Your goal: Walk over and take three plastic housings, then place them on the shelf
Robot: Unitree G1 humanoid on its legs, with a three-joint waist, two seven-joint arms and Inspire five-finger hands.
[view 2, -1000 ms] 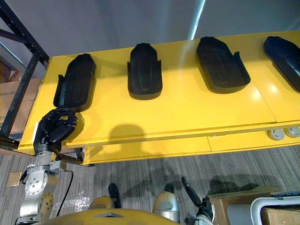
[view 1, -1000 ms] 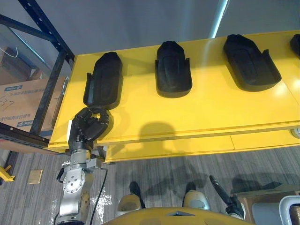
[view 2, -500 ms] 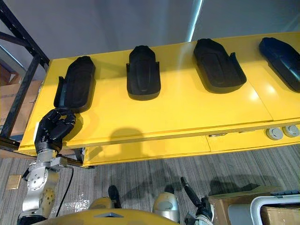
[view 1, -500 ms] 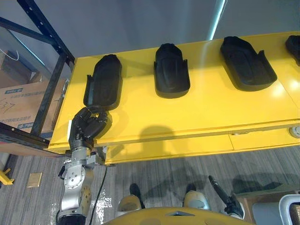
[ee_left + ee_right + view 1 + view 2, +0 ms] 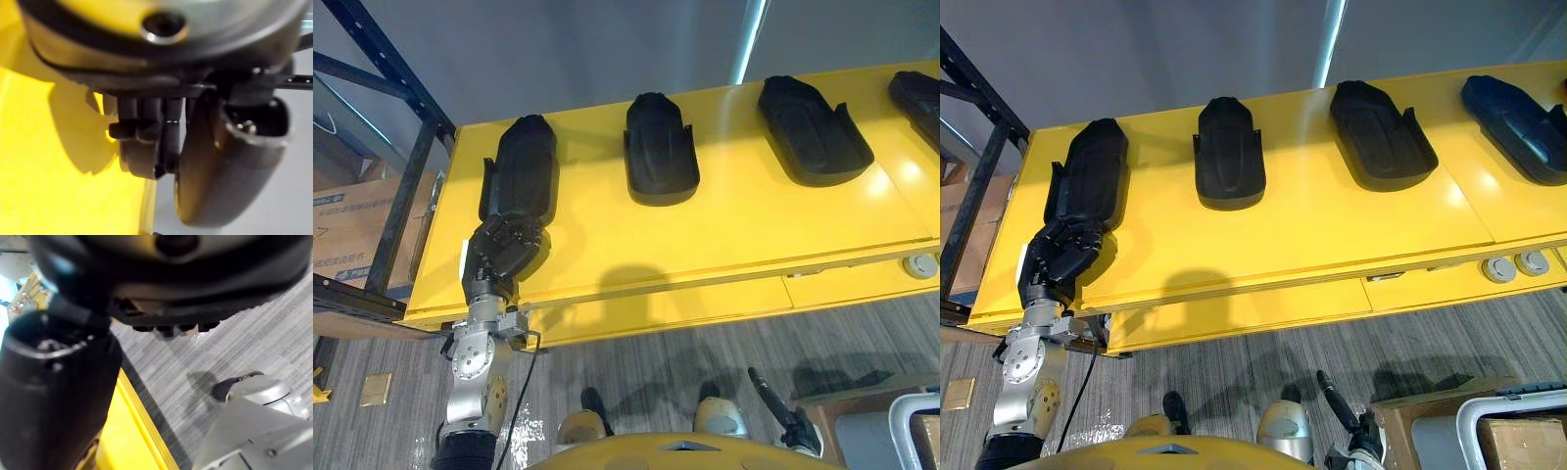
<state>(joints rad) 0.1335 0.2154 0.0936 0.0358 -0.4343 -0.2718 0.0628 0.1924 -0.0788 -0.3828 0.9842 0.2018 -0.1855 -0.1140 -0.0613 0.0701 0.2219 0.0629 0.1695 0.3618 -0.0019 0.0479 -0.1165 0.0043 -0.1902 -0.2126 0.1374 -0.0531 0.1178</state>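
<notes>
**Bench** (image 5: 724, 235): yellow top, long. A broad bare strip runs along the front edge, and grey carpet floor (image 5: 705, 352) lies open below it.

**Plastic housings**: four, black, in a row towards the back edge, well apart, with bare yellow between each pair.
- First housing (image 5: 519, 171): just beside the bench's left edge, lying lengthwise from back to front.
- Second housing (image 5: 660, 152): apart from the first, untouched.
- Third housing (image 5: 811, 132): angled slightly, untouched.
- Fourth housing (image 5: 1516, 113): near the right end, untouched.

**Left hand** (image 5: 504, 250): reaches in over the front edge at the bench's left corner. The fingers (image 5: 1072, 240) are closed, lying on the near end of the first housing and not curled round it. The housing sits flat on the bench.

**Right hand** (image 5: 54, 382): low beside the bench's yellow edge, above the carpet. It is open.

**Shelf** (image 5: 401, 98): dark steel frame just left of the bench, with a cardboard box (image 5: 352, 225) beneath it.
</notes>
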